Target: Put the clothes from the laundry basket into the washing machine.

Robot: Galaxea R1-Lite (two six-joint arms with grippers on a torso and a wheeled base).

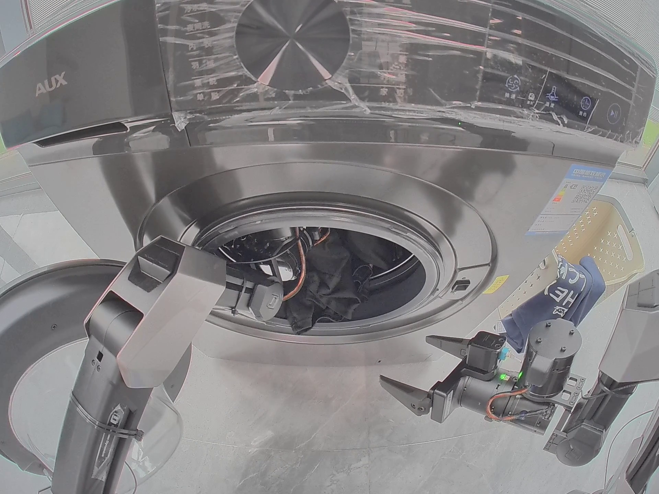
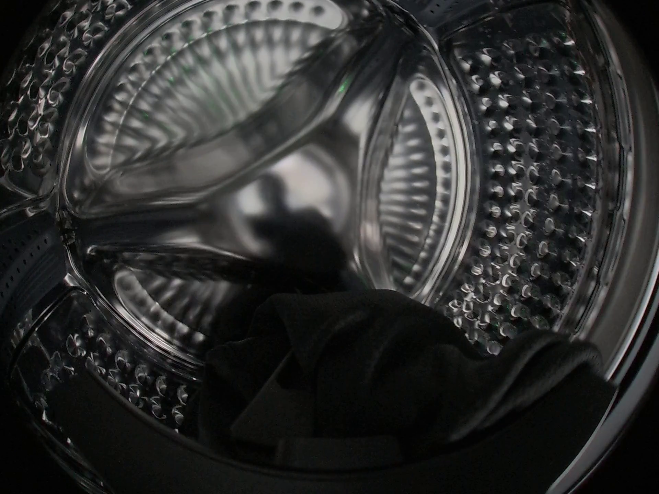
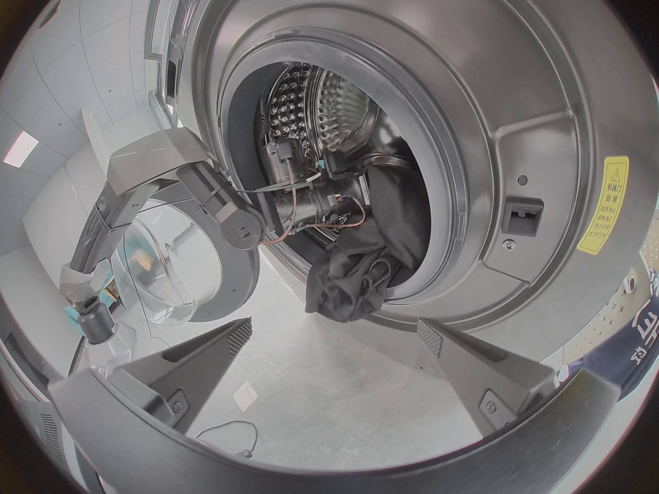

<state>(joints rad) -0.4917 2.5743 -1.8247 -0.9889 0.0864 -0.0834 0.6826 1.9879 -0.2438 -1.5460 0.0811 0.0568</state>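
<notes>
The washing machine (image 1: 329, 173) stands with its round opening facing me. My left arm goes through the opening, and the left gripper (image 3: 338, 169) is inside the drum (image 2: 274, 138). A black garment (image 1: 329, 289) lies at the drum's front, and part of it hangs out over the rim (image 3: 353, 283); in the left wrist view the black garment (image 2: 384, 372) is bunched low in the drum. My right gripper (image 1: 414, 363) hangs open and holds nothing, low in front of the machine, right of the opening. A blue garment (image 1: 563, 296) drapes over the cream laundry basket (image 1: 607, 234).
The machine's glass door (image 1: 34, 351) is swung open on the left, beside the left arm. The basket stands tight against the machine's right side, just behind the right arm. Pale tiled floor (image 1: 295, 420) lies bare in front of the machine.
</notes>
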